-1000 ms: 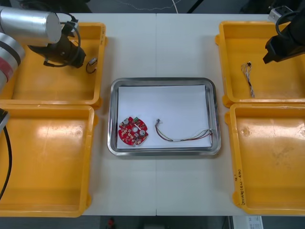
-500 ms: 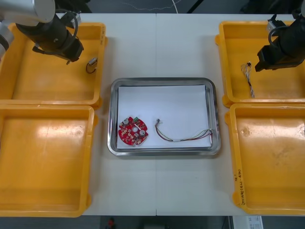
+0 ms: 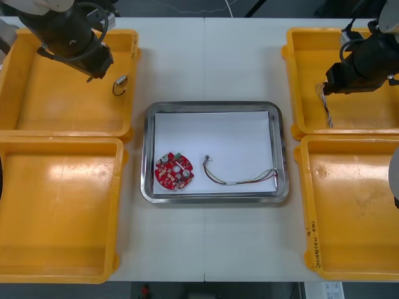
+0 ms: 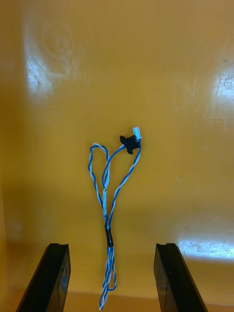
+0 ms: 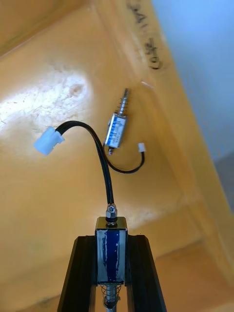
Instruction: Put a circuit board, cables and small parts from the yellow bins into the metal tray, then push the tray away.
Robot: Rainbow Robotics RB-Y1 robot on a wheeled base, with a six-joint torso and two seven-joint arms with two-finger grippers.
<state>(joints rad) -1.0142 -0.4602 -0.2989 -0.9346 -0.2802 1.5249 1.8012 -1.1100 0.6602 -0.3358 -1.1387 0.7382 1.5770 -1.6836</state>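
Left gripper point(image 5: 111, 240) clamped on small metal part point(image 5: 111, 258) over far-left yellow bin point(image 3: 56, 106); its dangling black cable point(image 5: 104, 168) may snag second part point(image 5: 116, 131). Right gripper point(image 4: 112, 247), fingers apart, straddles twisted blue and white cable point(image 4: 108, 225); thin strands might slip free.

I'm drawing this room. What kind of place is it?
Likely an electronics workshop: yellow bins flank a metal tray holding a red circuit board. In the far left bin the left claw grips a small metal part; the right claw hangs open over a blue and white cable.
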